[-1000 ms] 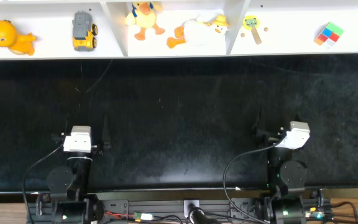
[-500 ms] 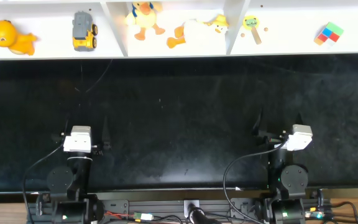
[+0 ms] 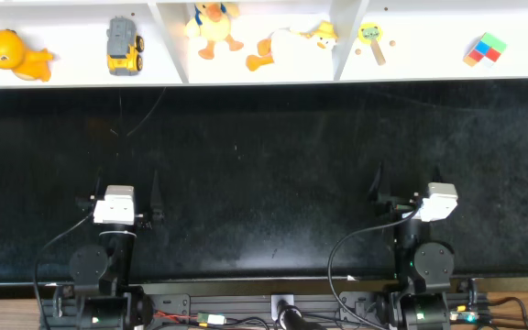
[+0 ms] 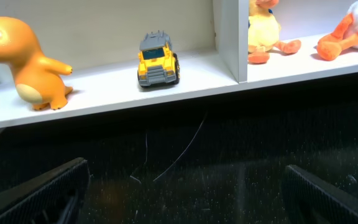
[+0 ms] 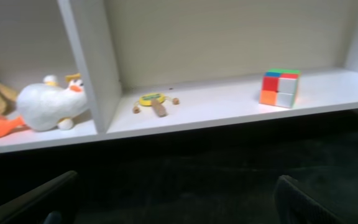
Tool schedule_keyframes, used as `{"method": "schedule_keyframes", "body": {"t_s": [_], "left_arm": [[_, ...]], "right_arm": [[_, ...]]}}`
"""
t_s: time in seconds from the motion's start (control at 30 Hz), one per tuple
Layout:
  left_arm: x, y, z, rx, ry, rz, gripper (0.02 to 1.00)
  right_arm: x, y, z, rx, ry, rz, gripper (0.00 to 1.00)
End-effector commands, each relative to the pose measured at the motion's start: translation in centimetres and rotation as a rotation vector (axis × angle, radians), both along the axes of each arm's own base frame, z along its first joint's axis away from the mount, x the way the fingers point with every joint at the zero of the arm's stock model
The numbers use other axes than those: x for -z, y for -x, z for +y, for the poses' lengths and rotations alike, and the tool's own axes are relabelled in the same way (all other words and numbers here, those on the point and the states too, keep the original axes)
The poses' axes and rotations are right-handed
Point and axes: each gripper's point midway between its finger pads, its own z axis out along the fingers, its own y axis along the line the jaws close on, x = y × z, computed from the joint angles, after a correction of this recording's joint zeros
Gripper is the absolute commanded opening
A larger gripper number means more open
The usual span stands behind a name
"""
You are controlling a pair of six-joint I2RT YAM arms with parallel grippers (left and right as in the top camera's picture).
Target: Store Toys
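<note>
All the toys stand in a white shelf (image 3: 264, 75) along the table's far edge. The left compartment holds an orange figure (image 3: 16, 53) (image 4: 27, 62) and a yellow truck (image 3: 124, 46) (image 4: 158, 60). A yellow plush duck (image 3: 213, 27) (image 4: 266, 31) and a white plush duck (image 3: 291, 46) (image 5: 48, 104) share the middle one. In the right compartment lie a small rattle (image 3: 371, 38) (image 5: 154, 102) and a colour cube (image 3: 484, 49) (image 5: 279, 88). My left gripper (image 3: 125, 188) (image 4: 182, 199) and right gripper (image 3: 408, 183) (image 5: 173, 205) are open and empty, about midway between the front edge and the shelf.
A black mat (image 3: 264, 165) covers the table between the arms and the shelf. White dividers (image 4: 229, 37) (image 5: 89, 62) separate the shelf's compartments. Cables run along the front edge by the arm bases.
The right arm's wrist has shifted slightly near its base. The left arm and the toys have not moved.
</note>
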Motion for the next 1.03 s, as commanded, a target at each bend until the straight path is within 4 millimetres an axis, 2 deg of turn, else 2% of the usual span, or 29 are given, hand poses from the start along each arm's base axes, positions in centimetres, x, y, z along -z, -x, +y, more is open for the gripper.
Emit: {"method": "schedule_keyframes", "body": {"t_s": [0.03, 1.03], "left_arm": [[-0.05, 0.05, 0.0, -0.003, 0.007, -0.004, 0.998], [-0.05, 0.05, 0.0, -0.003, 0.007, -0.004, 0.996]], "right_arm": [[0.43, 0.0, 2.01, -0.117, -0.005, 0.003, 0.996], [0.45, 0.0, 2.03, -0.117, -0.005, 0.004, 0.993]]}}
